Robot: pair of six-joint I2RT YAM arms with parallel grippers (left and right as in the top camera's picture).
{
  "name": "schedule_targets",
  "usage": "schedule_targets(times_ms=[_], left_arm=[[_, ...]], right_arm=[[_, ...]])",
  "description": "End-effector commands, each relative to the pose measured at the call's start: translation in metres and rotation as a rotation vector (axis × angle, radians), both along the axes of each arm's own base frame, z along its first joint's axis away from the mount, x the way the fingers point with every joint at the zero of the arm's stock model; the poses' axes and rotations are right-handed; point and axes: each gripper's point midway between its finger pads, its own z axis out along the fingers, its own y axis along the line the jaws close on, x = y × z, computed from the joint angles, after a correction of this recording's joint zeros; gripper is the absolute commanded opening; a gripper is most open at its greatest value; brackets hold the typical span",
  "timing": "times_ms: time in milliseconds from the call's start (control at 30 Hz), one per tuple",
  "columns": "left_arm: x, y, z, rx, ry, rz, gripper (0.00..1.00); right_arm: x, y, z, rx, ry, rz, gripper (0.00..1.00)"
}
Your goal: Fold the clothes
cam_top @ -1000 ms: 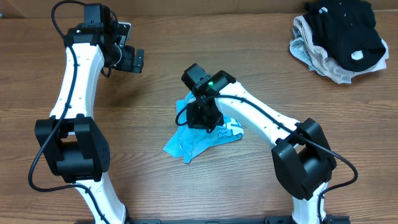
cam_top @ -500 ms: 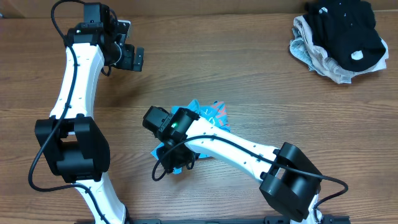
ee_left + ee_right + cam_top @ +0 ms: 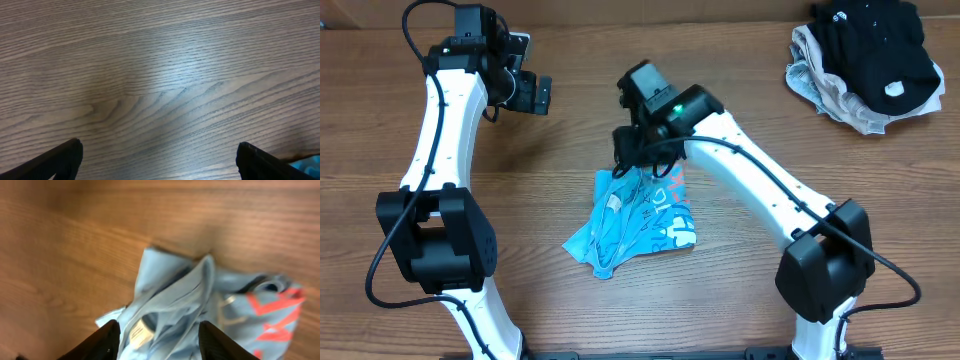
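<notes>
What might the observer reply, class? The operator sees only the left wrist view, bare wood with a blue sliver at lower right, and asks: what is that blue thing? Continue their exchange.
Observer: A crumpled blue garment, lying in the middle of the table.
Operator: Where is the right gripper?
Observer: The right gripper hangs by the garment's far edge, jaws open.
Operator: Any other clothes?
Observer: A black-and-white pile sits in the far right corner.
</notes>
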Motion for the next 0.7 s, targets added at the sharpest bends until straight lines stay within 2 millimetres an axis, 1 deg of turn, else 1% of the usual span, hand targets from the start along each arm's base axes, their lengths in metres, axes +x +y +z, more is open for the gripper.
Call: schedule_targets(times_ms=[0, 133, 267, 400, 533, 600, 667], left_arm=[[0.000, 0.000, 0.001, -0.002, -0.005, 0.010, 1.00], [0.000, 0.000, 0.001, -0.002, -0.005, 0.010, 1.00], [0.000, 0.000, 0.001, -0.002, -0.004, 0.010, 1.00], [0.000, 0.001, 0.001, -0.002, -0.004, 0.011, 1.00], [0.001, 0.004, 0.002, 0.015, -0.009, 0.019, 1.00], [0.002, 0.009, 0.002, 0.039, -0.013, 0.030, 1.00], [0.002, 0.014, 0.002, 0.064, -0.014, 0.042, 1.00]], right_arm=[[-0.006, 0.008, -0.002, -0.009, 0.001, 0.032, 0.54], [-0.011, 0.013, -0.025, -0.035, 0.054, 0.034, 0.54], [-0.017, 0.016, -0.040, -0.049, 0.095, 0.037, 0.54], [-0.019, 0.014, -0.054, -0.069, 0.130, 0.003, 0.54], [-0.017, 0.015, -0.064, -0.082, 0.140, -0.004, 0.53], [-0.015, 0.017, -0.069, -0.077, 0.140, -0.003, 0.51], [-0.014, 0.022, -0.073, -0.072, 0.132, 0.002, 0.45]])
